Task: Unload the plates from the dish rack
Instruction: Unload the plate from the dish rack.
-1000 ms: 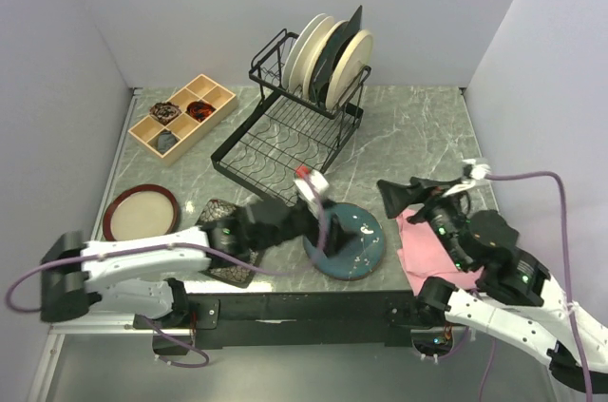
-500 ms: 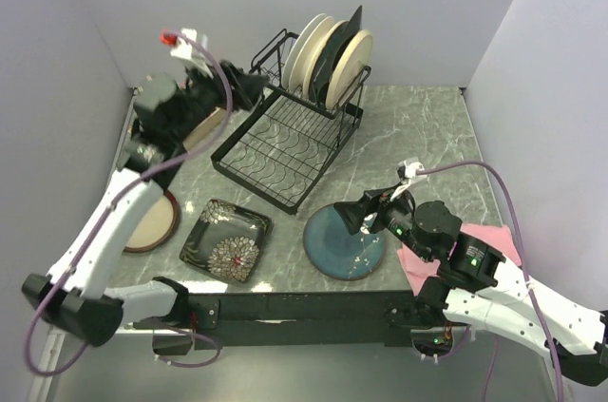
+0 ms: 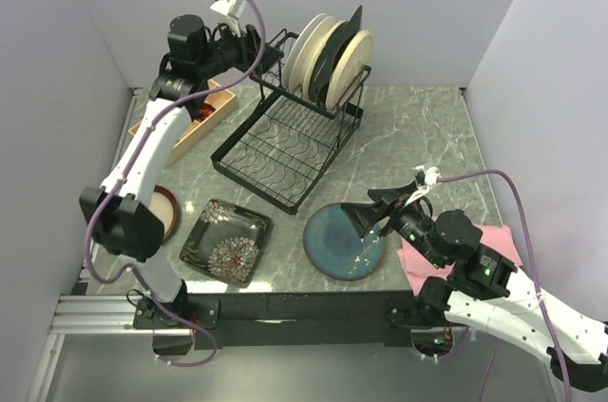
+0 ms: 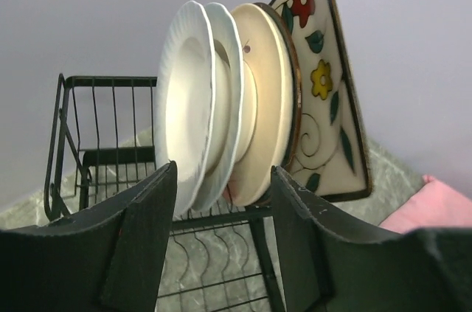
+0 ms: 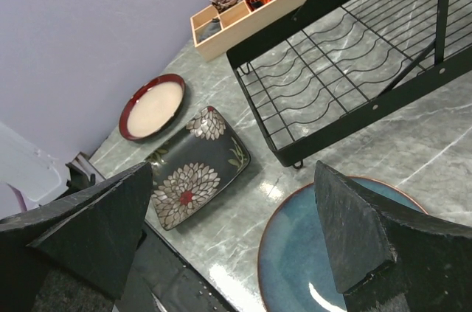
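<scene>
The black wire dish rack [image 3: 285, 145] stands at mid-back. Its upper frame holds two white plates [image 3: 309, 50], a cream round plate [image 3: 353, 65] and a cream square flowered plate [image 4: 324, 91], all upright. My left gripper [image 3: 269, 48] is open and empty, level with the rack's upper left end, with the white plates [image 4: 188, 105] just ahead between its fingers. On the table lie a round teal plate [image 3: 332, 245], a black square flowered plate [image 3: 225, 240] and a brown-rimmed tan plate [image 3: 163, 214]. My right gripper [image 3: 366, 217] is open and empty above the teal plate [image 5: 332, 253].
A wooden compartment tray [image 3: 204, 117] sits left of the rack, under my left arm. A pink folded cloth [image 3: 427, 259] lies at the front right under my right arm. Walls close the back and both sides.
My left gripper has left the teal plate at the front and swung up and back to the rack's upper left end. My right gripper has moved left from the cloth to over the teal plate.
</scene>
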`<act>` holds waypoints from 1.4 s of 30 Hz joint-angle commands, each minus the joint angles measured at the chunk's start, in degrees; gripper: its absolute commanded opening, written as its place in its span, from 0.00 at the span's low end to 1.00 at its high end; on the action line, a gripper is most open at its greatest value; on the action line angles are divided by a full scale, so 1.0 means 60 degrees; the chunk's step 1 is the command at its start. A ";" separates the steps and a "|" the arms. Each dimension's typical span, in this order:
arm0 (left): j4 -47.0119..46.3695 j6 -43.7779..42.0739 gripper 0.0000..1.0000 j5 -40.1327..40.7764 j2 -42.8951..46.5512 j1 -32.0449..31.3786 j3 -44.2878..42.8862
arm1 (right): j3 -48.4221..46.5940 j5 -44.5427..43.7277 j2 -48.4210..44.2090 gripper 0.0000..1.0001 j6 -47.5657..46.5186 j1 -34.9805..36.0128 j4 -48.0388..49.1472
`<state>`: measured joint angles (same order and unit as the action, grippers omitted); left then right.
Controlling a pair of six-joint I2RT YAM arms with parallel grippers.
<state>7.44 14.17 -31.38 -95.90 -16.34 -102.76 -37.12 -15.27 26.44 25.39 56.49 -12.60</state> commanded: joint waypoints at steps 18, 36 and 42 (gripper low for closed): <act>0.0165 -0.2260 0.46 0.0937 -0.1902 -0.0763 -0.1725 | 0.0079 0.0040 -0.0290 0.95 -0.0188 0.0033 0.0372; -0.0098 -0.2465 0.63 0.1040 -0.0980 -0.0807 -0.1564 | 0.0138 0.0010 -0.0319 0.96 -0.0203 0.0033 0.0372; -0.0098 -0.2421 0.63 0.0908 -0.0658 -0.0807 -0.1565 | 0.0108 0.0054 -0.0275 0.96 -0.0203 0.0033 0.0401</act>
<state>9.32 -0.40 -25.58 -104.38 -21.19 -110.72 -36.45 -15.16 25.08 25.34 56.49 -12.56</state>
